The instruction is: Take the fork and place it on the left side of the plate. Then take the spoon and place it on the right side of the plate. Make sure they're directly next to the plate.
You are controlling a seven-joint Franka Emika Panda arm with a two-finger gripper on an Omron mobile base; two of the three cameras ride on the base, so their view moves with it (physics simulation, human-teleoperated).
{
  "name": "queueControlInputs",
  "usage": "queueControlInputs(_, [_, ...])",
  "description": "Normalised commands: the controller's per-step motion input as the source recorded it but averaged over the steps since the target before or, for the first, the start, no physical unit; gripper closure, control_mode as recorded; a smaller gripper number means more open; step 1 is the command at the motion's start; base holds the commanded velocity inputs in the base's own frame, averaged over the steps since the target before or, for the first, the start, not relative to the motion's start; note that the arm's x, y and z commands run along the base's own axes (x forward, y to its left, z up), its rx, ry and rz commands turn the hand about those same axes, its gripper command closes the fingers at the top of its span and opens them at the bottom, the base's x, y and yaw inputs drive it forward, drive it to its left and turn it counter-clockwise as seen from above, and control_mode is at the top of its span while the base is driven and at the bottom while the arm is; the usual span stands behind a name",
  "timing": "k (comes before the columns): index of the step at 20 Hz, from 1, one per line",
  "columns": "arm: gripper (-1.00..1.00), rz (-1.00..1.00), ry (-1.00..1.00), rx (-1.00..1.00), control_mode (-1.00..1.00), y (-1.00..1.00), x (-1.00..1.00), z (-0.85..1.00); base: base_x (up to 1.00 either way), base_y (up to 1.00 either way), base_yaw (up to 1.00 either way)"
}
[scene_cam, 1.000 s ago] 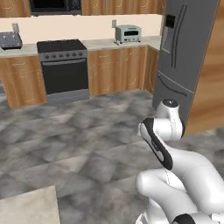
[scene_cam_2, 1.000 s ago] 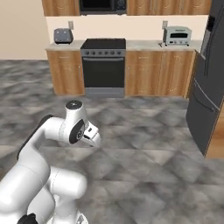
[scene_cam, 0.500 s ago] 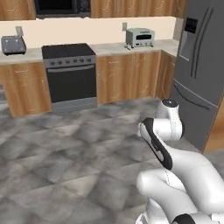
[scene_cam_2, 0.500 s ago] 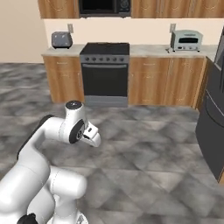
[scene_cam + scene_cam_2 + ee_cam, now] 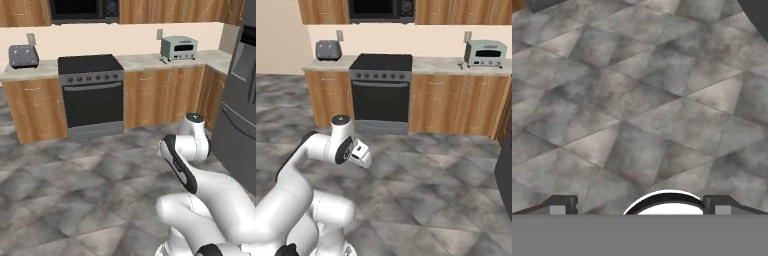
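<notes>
1. Fork, spoon and plate: their place cannot be told from these views.
2. Jaws: held wide apart, nothing between them. The two dark fingertips (image 5: 561, 205) are seen at the lower edge of the hand view, one at each side, above the grey tiled floor (image 5: 642, 100).
3. Arm (image 5: 303, 175): folded close over the base, with the white hand turned down toward the floor, well apart from the kitchen units.
4. Stove (image 5: 92, 95): a black oven set between wooden cabinets (image 5: 160, 97) against the far wall, faced by both base views.
5. Surface (image 5: 142, 61): a pale top running along the cabinets on either side of the stove.
6. Toaster (image 5: 23, 56): stood on the surface to the left of the stove, near a wall socket.
7. Toaster oven (image 5: 179, 47): stood on the surface to the right of the stove, well apart from the toaster.
8. Microwave (image 5: 84, 7): mounted above the stove, between the upper cabinets.
9. Refrigerator (image 5: 239, 105): a dark grey body at the right edge of the left base view, just beside the end of the cabinets.
</notes>
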Motion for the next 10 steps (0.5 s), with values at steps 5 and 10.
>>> queueControlInputs(5, [-1.0, 0.0, 0.0, 0.0, 1.0, 0.0, 0.0, 0.0, 0.72, -0.36, 0.18])
queueControlInputs(10, [-1.0, 0.0, 0.0, 0.0, 1.0, 0.0, 0.0, 0.0, 0.73, -0.44, 0.01])
